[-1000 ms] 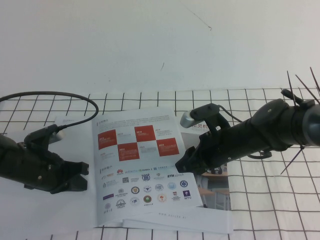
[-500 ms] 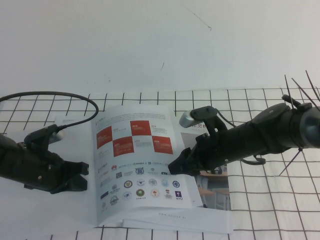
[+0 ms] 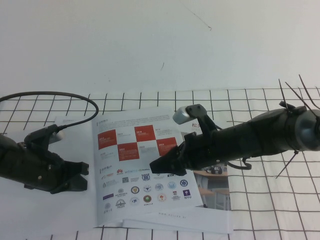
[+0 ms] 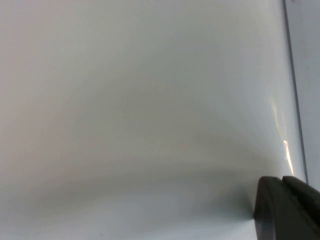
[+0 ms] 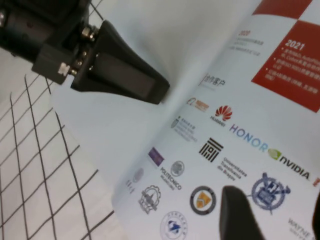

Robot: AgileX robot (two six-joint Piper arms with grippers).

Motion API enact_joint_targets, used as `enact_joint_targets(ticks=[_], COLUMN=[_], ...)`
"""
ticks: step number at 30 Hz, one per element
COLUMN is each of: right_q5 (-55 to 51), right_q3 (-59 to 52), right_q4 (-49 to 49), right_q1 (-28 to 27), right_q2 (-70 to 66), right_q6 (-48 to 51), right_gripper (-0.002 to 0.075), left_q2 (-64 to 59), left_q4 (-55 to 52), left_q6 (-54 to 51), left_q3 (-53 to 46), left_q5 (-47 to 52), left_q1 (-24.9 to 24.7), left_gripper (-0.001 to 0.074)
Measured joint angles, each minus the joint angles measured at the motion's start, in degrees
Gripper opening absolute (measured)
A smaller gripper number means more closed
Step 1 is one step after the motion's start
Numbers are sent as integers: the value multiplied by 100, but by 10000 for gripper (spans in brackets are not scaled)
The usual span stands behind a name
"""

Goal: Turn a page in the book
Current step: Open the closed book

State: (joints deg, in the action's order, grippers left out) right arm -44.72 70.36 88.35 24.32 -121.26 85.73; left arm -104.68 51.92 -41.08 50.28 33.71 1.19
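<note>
The book (image 3: 145, 170) lies open in the middle of the table. Its right-hand page (image 3: 142, 150) faces up with red squares above rows of logos. My right gripper (image 3: 156, 166) reaches in from the right, low over the logo rows. It is open, with its fingertips (image 5: 240, 215) above the logos (image 5: 220, 150) and nothing between them. My left gripper (image 3: 82, 176) rests at the book's left side on the blank white leaf (image 4: 150, 125). It looks shut and holds nothing. The right wrist view shows this left gripper (image 5: 120, 72) at the far side of the page.
A second brochure (image 3: 215, 185) with a classroom photo lies under the book and sticks out to the right. A black-grid cloth (image 3: 270, 200) covers the table. A black cable (image 3: 50, 95) loops behind the left arm. Stiff black ties (image 3: 300, 90) stick up from the right arm.
My right gripper has slid left across the logo page towards the spine. The page bulged up slightly half a second ago and lies flatter now. The left arm has not moved.
</note>
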Motion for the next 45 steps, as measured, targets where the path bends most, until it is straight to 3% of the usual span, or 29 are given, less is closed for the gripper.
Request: enact_joint_targets(ticks=[4,10,14,45], right_q5=[388,1182,1175,1225], right_q3=[0,25,93,237], right_q4=[-411,-2144,-2603,-2241], right_q1=[-13,-155,-165,-155], right_q2=[59,544,586,87], right_q6=[-126,-1426,-1898,-1869], right_gripper=[325,369,382,386], left_q2=[0,0,0,0], left_q4=[0,-22,-22,35], left_q6=[0,0,0,0], left_q3=[0,0,0,0], left_q5=[0,0,0,0], left_q1=[0,0,0,0], left_gripper=[-3,-3,-3,-3])
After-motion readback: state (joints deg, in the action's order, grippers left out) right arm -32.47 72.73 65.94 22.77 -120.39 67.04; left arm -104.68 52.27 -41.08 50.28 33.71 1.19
